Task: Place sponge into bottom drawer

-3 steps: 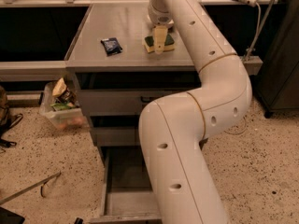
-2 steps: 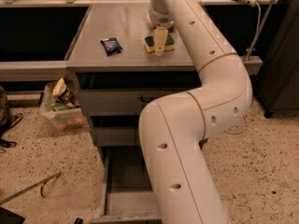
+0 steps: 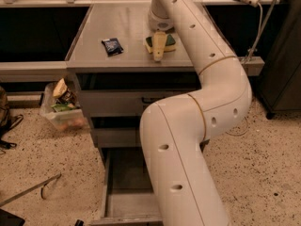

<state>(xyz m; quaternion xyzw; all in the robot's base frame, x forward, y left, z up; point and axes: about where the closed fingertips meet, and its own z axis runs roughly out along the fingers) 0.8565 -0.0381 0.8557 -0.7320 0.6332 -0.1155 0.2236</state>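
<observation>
Gripper (image 3: 159, 50) now lower, at the sponge (image 3: 169, 41)

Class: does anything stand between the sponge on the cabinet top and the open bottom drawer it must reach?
Nothing visible blocks it. The gripper is at the sponge on the cabinet top. The bottom drawer below stands open, its visible interior bare. The robot's own arm hides the drawer's right part.

Cream gripper (image 3: 159, 48) at green-and-yellow sponge (image 3: 170, 41), grey bottom drawer (image 3: 124, 175) (plain inside), dark blue packet (image 3: 112, 46)
</observation>
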